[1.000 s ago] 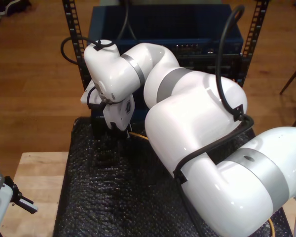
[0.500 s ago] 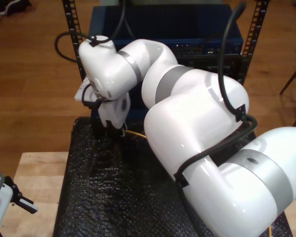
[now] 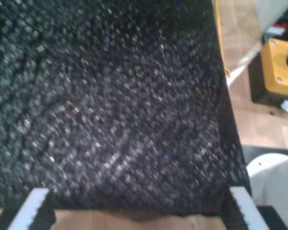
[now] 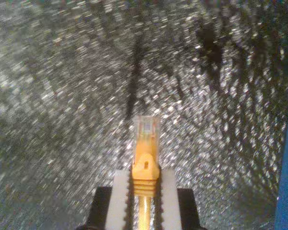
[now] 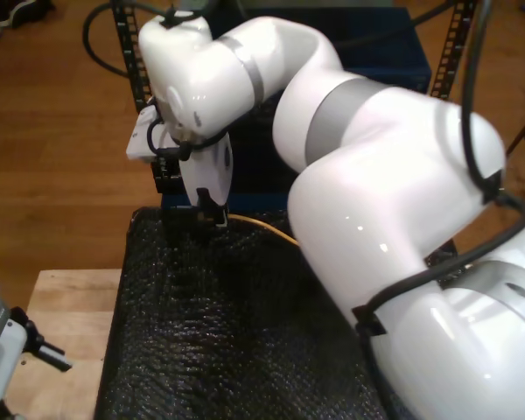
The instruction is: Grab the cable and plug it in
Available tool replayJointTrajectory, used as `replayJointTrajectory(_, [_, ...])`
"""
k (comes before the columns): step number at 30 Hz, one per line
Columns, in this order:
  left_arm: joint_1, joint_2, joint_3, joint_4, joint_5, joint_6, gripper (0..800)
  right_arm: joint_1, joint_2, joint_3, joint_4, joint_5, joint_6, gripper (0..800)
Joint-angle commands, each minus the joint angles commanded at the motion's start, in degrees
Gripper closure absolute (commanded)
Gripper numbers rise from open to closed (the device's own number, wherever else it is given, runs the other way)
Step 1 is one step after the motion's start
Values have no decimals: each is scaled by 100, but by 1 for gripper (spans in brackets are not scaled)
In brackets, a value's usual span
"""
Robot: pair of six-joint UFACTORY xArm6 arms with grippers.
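Since a second ago, my second arm has lifted and swung toward the exterior view's left; its pincer (image 5: 210, 213) now hangs pointing down over the far edge of the black bubble mat (image 5: 201, 332). Second pincer clamped on the cable (image 4: 145, 189), orange boot squeezed between the white pads (image 4: 121, 196), clear plug (image 4: 147, 128) jutting past the tips. Cable trails toward the exterior view's right behind the arm. First pincer (image 3: 139, 211) gaping wide, nothing held, above the mat's near edge.
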Motion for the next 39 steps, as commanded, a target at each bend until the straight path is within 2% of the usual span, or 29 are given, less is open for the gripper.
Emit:
replayJointTrajectory(2, [-343, -35, -35, -185, 105, -141, 0, -62, -158, 0, 18, 62, -105, 796])
replayJointTrajectory(8, [-1389, -35, -176, -273, 18, -879, 0, -343, -598, 176, 211, 334, -413, 796])
replayJointTrajectory(16, [-2356, -18, -211, -747, -492, -1354, 0, -941, -1811, 1793, 862, 35, -985, 796])
replayJointTrajectory(20, [-2822, 26, -519, -782, -501, -1644, 0, -1081, -2593, 2840, 905, -387, -1336, 796])
replayJointTrajectory(24, [-3446, 158, -826, -791, -624, -1934, 0, -1354, -3209, 3587, 1029, -782, -1503, 796])
replayJointTrajectory(32, [-4492, 255, -1064, -1037, -1407, -2259, 0, -1811, -4105, 4484, 1732, -870, -2286, 796])
replayJointTrajectory(36, [-4571, 536, -1240, -1248, -1547, -2259, 0, -1925, -4519, 4818, 1846, -888, -2523, 796])
replayJointTrajectory(39, [-4571, 580, -1301, -1556, -1538, -2215, 0, -1916, -4747, 5073, 1881, -905, -2549, 796])
